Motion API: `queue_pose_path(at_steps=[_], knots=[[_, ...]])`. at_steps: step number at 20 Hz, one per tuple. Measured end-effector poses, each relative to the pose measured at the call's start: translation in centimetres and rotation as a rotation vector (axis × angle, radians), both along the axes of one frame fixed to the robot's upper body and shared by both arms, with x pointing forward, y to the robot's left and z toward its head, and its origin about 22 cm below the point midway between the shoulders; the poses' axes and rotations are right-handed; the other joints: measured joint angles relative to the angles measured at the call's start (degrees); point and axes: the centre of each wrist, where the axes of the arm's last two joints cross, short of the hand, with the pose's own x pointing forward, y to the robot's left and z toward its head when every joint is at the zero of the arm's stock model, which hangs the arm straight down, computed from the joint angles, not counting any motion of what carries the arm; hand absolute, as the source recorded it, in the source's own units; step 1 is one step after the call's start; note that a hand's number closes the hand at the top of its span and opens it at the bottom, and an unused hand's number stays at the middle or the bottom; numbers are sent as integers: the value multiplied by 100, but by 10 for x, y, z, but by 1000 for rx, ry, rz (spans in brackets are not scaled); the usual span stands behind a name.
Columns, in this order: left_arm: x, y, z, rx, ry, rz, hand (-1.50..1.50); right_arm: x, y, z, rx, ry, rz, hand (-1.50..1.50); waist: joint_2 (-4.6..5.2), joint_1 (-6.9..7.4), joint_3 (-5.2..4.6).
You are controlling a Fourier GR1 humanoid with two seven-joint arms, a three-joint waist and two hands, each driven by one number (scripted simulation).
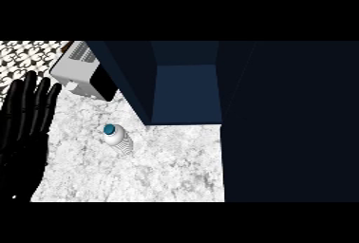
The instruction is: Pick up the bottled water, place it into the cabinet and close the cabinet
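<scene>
A clear water bottle (118,139) with a teal cap stands upright on the marbled white counter (161,166), a little left of centre. Behind it the dark blue cabinet (186,90) stands open, its inside shelf showing and its door (288,123) swung out along the right side. My left hand (26,111) shows at the left edge, open with fingers up, resting well to the left of the bottle. The right hand appears nowhere in the head view.
A white and black toaster-like appliance (84,71) sits at the back left of the counter, beside the cabinet's left wall. A patterned tile floor (28,50) fills the top left corner.
</scene>
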Motion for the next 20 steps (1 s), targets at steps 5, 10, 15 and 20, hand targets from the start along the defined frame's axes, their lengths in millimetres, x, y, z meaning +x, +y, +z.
queue_pose_path(at_steps=[5,10,15,20], knots=[[5,-29,-3,16,6,60,-150,-15,-4,4,-12,-24,30,-150,36,-5,-111],[4,-41,-27,-197,252,147,-150,-25,9,-16,166,139,145,-150,86,-23,-151],[-8,-57,-33,-335,389,195,-150,-47,11,-19,270,253,209,-150,54,-15,-157],[-21,-73,-35,-376,432,216,-150,-68,6,-26,315,287,222,-150,48,9,-158]])
